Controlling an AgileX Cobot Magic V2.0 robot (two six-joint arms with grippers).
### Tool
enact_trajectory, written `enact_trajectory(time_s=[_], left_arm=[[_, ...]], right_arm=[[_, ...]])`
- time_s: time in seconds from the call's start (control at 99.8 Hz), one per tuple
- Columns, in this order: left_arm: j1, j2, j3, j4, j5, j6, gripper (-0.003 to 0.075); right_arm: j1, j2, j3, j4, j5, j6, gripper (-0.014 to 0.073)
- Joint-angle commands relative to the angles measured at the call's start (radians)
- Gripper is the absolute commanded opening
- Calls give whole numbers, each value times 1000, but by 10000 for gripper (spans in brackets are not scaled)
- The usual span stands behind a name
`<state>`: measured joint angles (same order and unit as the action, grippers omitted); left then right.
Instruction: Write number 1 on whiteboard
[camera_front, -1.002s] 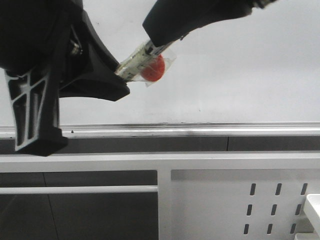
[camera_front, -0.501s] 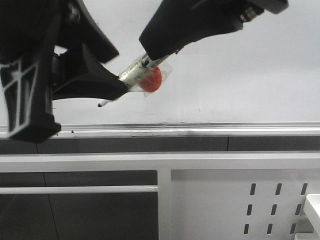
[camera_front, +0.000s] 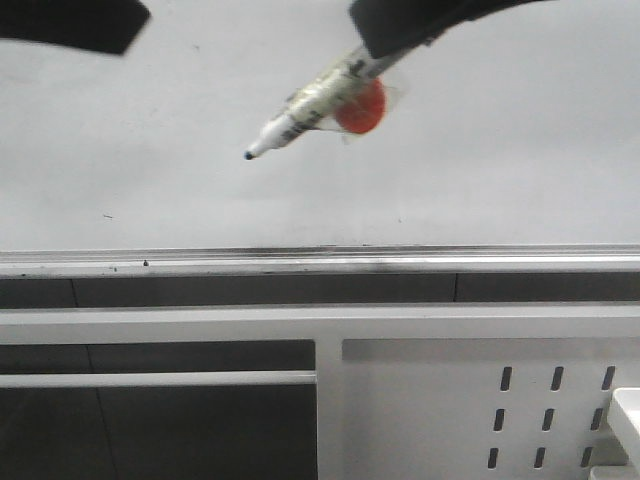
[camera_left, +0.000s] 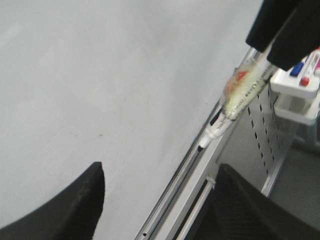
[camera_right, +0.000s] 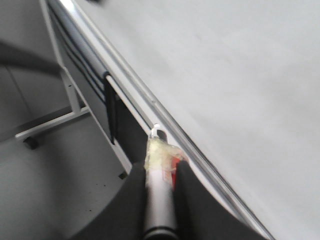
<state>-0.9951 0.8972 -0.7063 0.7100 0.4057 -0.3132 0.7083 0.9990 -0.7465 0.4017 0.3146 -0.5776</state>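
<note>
The whiteboard (camera_front: 500, 170) fills the upper front view, with its silver ledge (camera_front: 320, 260) below. No number 1 is in view on it. My right gripper (camera_front: 378, 48) comes in from the top, shut on a white marker pen (camera_front: 300, 115) that has a red ball (camera_front: 360, 106) taped to it. The pen's dark tip (camera_front: 248, 155) points down-left, uncapped, in front of the board; touching cannot be told. In the right wrist view the pen (camera_right: 159, 200) sits between the fingers. My left gripper (camera_left: 160, 170) is open and empty, off to the upper left (camera_front: 70, 20).
A white perforated metal panel (camera_front: 480, 400) stands below the ledge. A white holder (camera_left: 299, 82) with coloured pens sits to the right. Small dark specks (camera_front: 108, 216) mark the board. White frame bars (camera_front: 160, 378) run under the ledge.
My left gripper has pulled away up and to the left, almost out of the front view. The right gripper has lifted the pen up and right, and its bare tip now shows.
</note>
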Motion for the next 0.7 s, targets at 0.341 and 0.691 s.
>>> enact_trajectory(time_s=[0.341,0.691], left_arm=[[-7,-380,113,40,-119,-224,-20],[-7,-438,296,575,-133,-932,-20]], right_arm=[[-26,-353,128,0,-83,22,-71],[-113,-366,124,12,-158,30,-71]])
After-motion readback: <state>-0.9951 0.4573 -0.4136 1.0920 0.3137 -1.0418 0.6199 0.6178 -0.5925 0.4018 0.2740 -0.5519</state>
